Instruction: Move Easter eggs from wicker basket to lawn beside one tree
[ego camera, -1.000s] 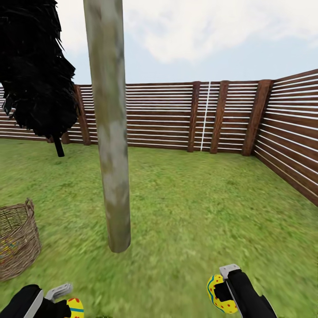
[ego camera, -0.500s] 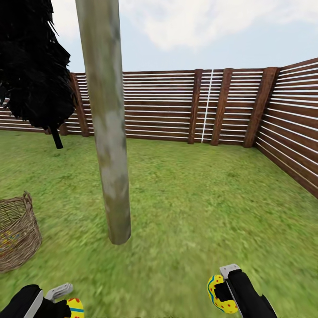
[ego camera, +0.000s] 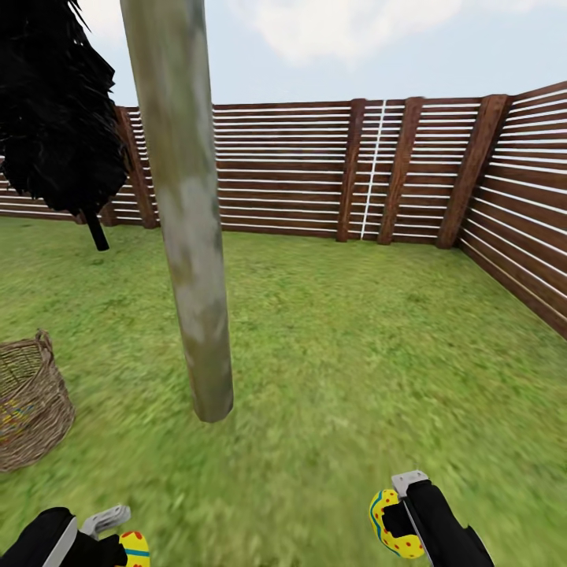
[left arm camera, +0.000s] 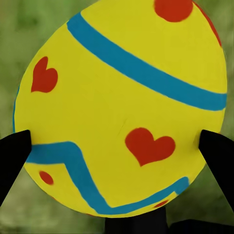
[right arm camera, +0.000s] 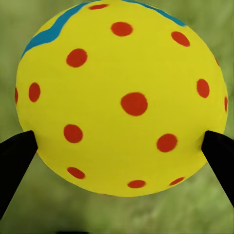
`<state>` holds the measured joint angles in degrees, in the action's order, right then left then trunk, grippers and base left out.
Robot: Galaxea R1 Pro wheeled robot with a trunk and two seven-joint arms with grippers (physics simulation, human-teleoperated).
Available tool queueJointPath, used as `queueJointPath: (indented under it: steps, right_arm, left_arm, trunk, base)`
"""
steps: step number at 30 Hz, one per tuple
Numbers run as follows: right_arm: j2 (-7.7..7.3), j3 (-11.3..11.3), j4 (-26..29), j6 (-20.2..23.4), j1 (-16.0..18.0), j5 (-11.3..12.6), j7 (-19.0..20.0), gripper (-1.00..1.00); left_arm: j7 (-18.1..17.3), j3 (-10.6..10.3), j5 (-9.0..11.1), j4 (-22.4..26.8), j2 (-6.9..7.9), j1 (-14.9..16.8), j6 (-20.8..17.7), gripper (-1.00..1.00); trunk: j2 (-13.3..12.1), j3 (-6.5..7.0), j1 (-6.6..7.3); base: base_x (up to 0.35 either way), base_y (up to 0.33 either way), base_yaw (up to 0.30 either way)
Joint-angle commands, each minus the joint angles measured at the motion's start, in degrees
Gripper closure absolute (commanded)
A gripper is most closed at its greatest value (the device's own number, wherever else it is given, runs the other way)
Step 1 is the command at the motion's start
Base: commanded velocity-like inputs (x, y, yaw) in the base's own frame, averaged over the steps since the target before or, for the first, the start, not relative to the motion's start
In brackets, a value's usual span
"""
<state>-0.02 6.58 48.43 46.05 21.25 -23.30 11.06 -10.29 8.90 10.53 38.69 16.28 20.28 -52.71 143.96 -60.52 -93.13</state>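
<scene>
My left gripper (ego camera: 126,543) is shut on a yellow Easter egg (ego camera: 135,548) with blue bands and red hearts (left arm camera: 122,107), low at the near left. My right gripper (ego camera: 394,524) is shut on a second yellow egg (ego camera: 391,523) with red dots (right arm camera: 122,100), at the near right. The pale grey-green trunk of the tree (ego camera: 189,236) rises from the lawn (ego camera: 354,346) straight ahead, between both arms. The wicker basket (ego camera: 27,405) stands on the grass to the left of the trunk; faint colour shows through its weave.
A dark brown slatted fence (ego camera: 315,169) closes the garden at the back and along the right side (ego camera: 528,205). An all-black columnar tree (ego camera: 55,118) stands at the far left near the fence. Open grass stretches right of the trunk.
The whole head view has shifted: the tree trunk, basket and fence sit higher and closer in the picture. Both grippers hold their eggs as before.
</scene>
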Motion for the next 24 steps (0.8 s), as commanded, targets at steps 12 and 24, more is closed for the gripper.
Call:
queueJointPath:
  steps: [12,24]
  right_arm:
    - [0.02,0.1,0.1,0.2,0.0,-0.6,0.5,1.0]
    - [0.07,0.1,0.0,0.2,0.0,-0.6,0.5,1.0]
  left_arm:
    - [-0.2,0.1,0.0,0.0,-0.02,0.0,-0.3,1.0]
    - [-0.2,0.1,0.0,0.1,-0.02,0.0,-0.3,1.0]
  trunk:
    - [0.2,-2.72,-0.29]
    - [0.3,-5.38,-0.6]
  base:
    - [0.0,0.0,0.0]
    - [0.0,0.0,0.0]
